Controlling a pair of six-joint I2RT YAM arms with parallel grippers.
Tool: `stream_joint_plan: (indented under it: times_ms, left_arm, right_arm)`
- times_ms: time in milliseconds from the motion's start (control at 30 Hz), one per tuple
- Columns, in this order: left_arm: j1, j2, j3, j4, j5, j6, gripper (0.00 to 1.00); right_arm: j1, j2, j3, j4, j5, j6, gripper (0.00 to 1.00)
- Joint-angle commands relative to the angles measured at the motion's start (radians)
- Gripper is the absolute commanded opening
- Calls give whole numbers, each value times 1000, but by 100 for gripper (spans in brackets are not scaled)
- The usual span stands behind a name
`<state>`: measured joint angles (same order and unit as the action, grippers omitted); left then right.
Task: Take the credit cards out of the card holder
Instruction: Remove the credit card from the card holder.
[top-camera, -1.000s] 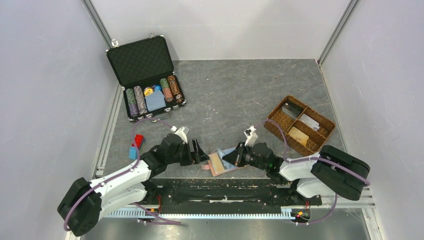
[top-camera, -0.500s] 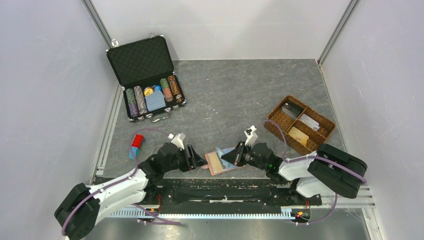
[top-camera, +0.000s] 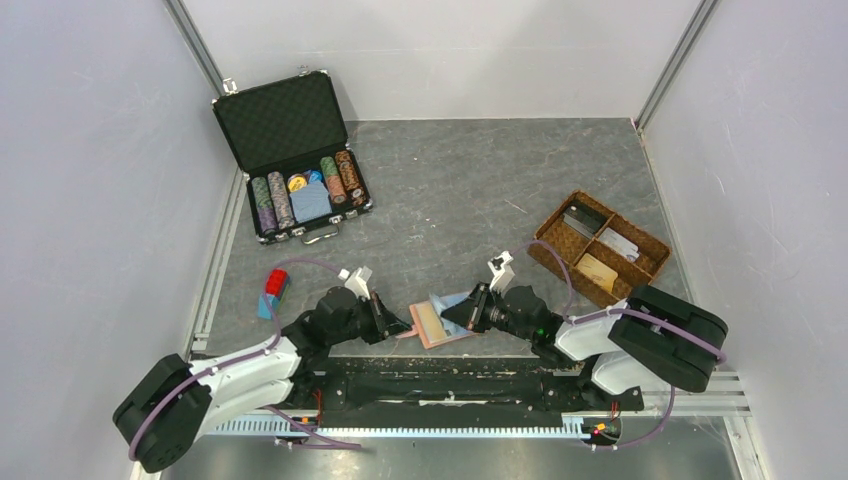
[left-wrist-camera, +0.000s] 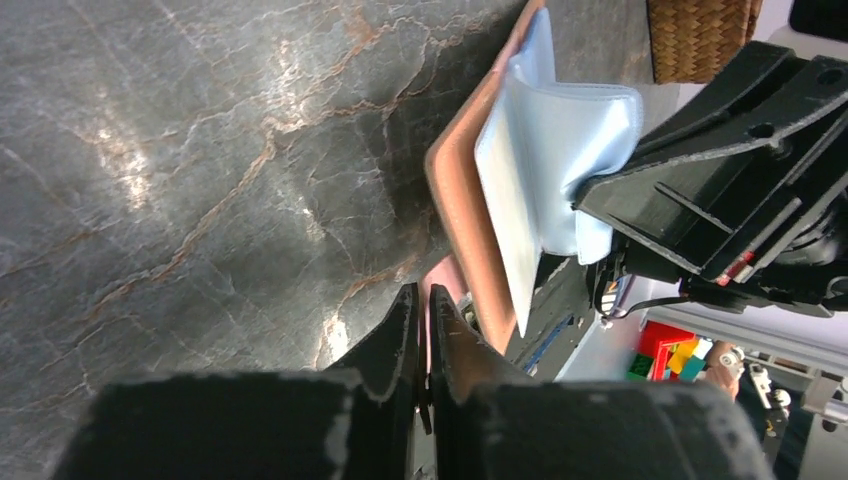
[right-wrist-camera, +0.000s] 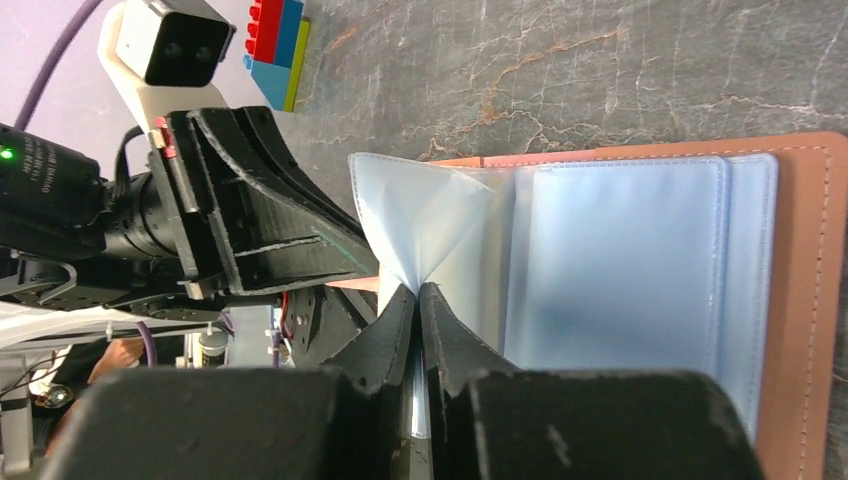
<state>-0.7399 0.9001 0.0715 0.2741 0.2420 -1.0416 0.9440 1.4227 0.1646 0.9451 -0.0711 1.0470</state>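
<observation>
Shifting a little away from the woven tray (top-camera: 598, 250) over the last second, the card holder (top-camera: 440, 322) followed the right gripper, while the left had dropped back toward the arm bases open and only now closed. That read as a grasping move: the left gripper had lined up with the holder's snap tab and closed on it.

It lay open, well apart from the tray on the tray's left and nearer side, with the pale blue lining up. Its long axis ran roughly along the line from the left gripper toward the tray, the snap tab (left-wrist-camera: 440, 275) at the end away from the tray.

The left gripper's fingers were pinched together on that tab. The right gripper (right-wrist-camera: 418, 292), on the tray side of the holder, was clamped on one clear sleeve (right-wrist-camera: 430, 230), lifting it into a fan above the other leaves.

Whether a card was left in any sleeve could not be told, though a tan panel showed in the half away from the tray.

The tray's compartments already held credit cards (top-camera: 620, 243), so the job looked well advanced.
</observation>
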Motion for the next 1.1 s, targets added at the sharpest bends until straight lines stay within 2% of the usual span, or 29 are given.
stream_joint_plan:
  times_ms: [0, 133, 333, 500, 667, 800, 867, 1067]
  left_arm:
    - [-5, -55, 31, 10, 9, 18, 2]
    - [-5, -120, 53, -94, -8, 55, 2]
    - [-4, -142, 86, -187, -10, 100, 2]
    - [-5, -125, 99, -185, 6, 115, 2]
    - [-4, -121, 113, -185, 10, 127, 2]
    - [-4, -113, 113, -185, 12, 132, 2]
    - [-4, -114, 114, -185, 14, 132, 2]
    - [-4, -119, 116, -185, 19, 129, 2]
  right_arm:
    - [-3, -24, 0, -32, 12, -15, 12]
    - [-3, -106, 38, -307, 111, -91, 33]
    - [-3, -237, 142, -702, 345, -230, 41]
    - [0, -267, 259, -870, 362, -334, 42]
    - [53, -291, 364, -937, 378, -385, 40]
    - [105, -266, 376, -812, 287, -427, 41]
    - [121, -223, 368, -746, 220, -420, 44]
    - [179, -121, 398, -729, 241, -416, 57]
